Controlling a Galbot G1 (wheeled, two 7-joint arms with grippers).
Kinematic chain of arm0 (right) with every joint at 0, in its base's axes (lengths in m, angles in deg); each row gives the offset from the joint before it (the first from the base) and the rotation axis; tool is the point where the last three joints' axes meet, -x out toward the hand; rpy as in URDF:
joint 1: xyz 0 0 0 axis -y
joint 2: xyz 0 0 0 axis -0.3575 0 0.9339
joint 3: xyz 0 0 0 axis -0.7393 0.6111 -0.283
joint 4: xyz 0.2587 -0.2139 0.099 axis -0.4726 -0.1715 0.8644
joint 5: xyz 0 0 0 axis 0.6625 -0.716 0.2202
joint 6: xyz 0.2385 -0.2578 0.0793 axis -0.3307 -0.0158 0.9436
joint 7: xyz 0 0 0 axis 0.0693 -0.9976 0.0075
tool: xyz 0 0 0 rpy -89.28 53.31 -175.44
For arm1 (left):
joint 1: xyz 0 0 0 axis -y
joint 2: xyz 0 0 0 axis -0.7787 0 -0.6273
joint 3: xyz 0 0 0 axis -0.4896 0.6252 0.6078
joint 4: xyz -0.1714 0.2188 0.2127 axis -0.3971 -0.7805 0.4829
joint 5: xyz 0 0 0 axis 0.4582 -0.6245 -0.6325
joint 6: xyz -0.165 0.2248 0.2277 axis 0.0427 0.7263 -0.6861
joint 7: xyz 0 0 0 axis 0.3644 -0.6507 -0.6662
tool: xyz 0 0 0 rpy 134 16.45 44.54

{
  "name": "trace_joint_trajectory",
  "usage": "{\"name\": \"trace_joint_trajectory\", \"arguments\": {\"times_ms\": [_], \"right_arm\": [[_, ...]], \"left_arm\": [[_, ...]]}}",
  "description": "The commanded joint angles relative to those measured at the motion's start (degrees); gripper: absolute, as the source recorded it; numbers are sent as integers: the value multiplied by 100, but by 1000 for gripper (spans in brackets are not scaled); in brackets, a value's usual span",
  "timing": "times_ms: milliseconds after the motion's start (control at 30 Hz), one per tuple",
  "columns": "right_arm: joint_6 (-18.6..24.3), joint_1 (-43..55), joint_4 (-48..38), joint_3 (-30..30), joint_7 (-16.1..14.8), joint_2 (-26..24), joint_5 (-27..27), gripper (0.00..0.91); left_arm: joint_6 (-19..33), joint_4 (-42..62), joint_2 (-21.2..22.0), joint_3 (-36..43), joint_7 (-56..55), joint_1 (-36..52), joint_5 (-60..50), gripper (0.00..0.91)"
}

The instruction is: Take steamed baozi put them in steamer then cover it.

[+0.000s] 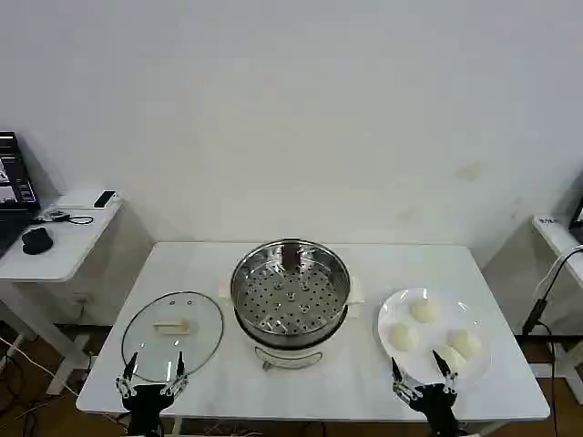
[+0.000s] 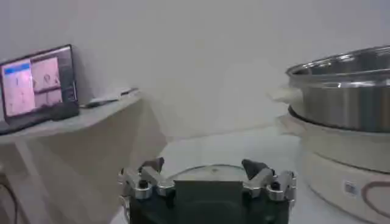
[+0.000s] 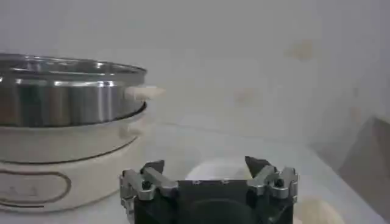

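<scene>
The steamer (image 1: 290, 293) stands uncovered at the table's middle, its perforated tray bare. Several cream-white baozi (image 1: 423, 310) lie on a white plate (image 1: 454, 305) to its right. On the table left of the steamer lies a glass lid (image 1: 173, 332), flat. At the front edge my left gripper (image 1: 155, 366) is open, just before the lid (image 2: 207, 172), and holds nothing. My right gripper (image 1: 419, 364) is open and empty at the plate's near rim, close to the nearest bun. The left wrist view has the left gripper (image 2: 203, 165) beside the steamer (image 2: 341, 91). In the right wrist view, the right gripper (image 3: 205, 164) faces the plate (image 3: 219, 170), with the steamer (image 3: 67, 91) at the left.
A white side table (image 1: 64, 255) at the left carries a laptop (image 2: 36, 85) and a black mouse (image 1: 36, 239). Another table's edge (image 1: 556, 232) and a cable show at the right. Bare white tabletop (image 1: 364, 264) lies behind the steamer.
</scene>
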Motion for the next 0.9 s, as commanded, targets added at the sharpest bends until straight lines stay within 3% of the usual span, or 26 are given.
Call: {"name": "trace_joint_trajectory", "arguments": {"times_ms": [33, 133, 233, 367, 467, 533, 600, 733, 800, 900], "right_arm": [[46, 9, 24, -42, 45, -26, -347, 907], [-67, 171, 40, -317, 9, -253, -235, 907], [-471, 455, -38, -706, -119, -863, -27, 907], [-947, 970, -291, -949, -481, -1615, -168, 907], [-1348, 1394, -601, -986, -924, -2279, -383, 907], [-1620, 1760, -865, -1008, -1451, -2735, -662, 907], [-1823, 2115, -1158, -969, -2170, -3123, -896, 907], [-1787, 2793, -1783, -715, -3147, -3684, -1629, 907], [-1743, 3004, -1905, -597, -3485, -3804, -1882, 907], [-1491, 3600, -2205, -259, -4783, -4259, -2276, 907]], "left_arm": [[-470, -152, 12, 15, -108, -11, -400, 907], [-830, -299, -13, 68, -141, -9, -532, 907], [-941, -428, -82, 30, 194, 0, -633, 907], [-923, -548, -88, -70, 461, 83, -690, 907], [-904, -601, -72, -107, 495, 118, -712, 907], [-878, -588, -62, -124, 483, 115, -768, 907], [-775, -522, -39, -132, 465, 98, -901, 907], [-683, -443, 42, -114, 448, 74, -1069, 907], [-594, -421, 83, -106, 415, 67, -1341, 907], [-550, -443, 101, -88, 452, 8, -1679, 907]]}}
